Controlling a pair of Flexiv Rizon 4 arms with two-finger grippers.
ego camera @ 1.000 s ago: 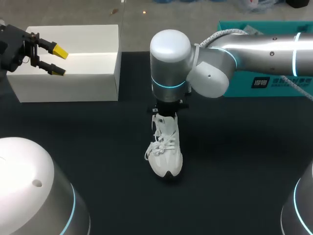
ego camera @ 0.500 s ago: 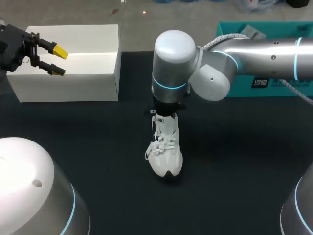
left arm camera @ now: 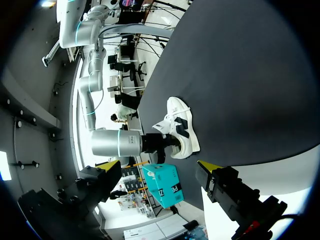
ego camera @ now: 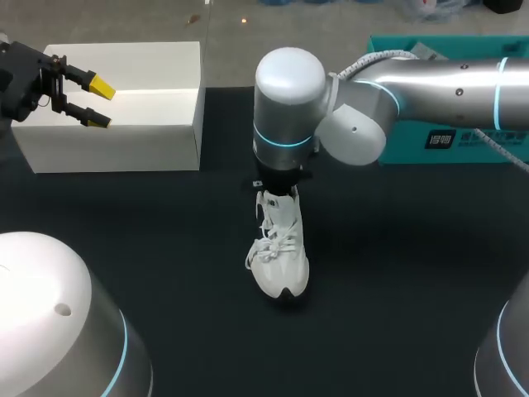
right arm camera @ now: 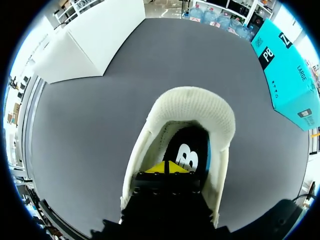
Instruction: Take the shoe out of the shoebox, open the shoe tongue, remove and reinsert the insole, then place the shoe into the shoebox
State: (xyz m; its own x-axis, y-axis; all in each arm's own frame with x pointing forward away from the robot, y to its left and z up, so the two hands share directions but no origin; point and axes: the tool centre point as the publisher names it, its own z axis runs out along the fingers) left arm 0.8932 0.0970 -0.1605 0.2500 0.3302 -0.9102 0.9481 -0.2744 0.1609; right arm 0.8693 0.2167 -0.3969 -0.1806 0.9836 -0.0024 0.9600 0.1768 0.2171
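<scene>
table: dark top, fills most of the head view.
white box: upper left of the frame, at the table's far edge.
teal box: upper right, partly behind your right arm. Likely the shoebox, but you can't confirm that from here.
shoe: white, laced, out of any box. It stands on its sole at centre frame, toe toward the lower edge, well apart from both boxes.
right gripper: pointing straight down into the shoe's opening, heel collar ahead of it. Its yellow tips are together, so it's closed.
left gripper: open and empty, over the white box at upper left, well away from the shoe.
insole: dark with a white mark, lying flat inside the shoe just ahead of the right gripper's tip.
step: looks like tongue opening or the start of insole removal. The insole isn't out yet.
next: you need a pinch on the insole's edge, then a pull up and out. Nothing pins the shoe, so expect it to lift or tip. Consider bringing your left gripper over to hold it.
</scene>
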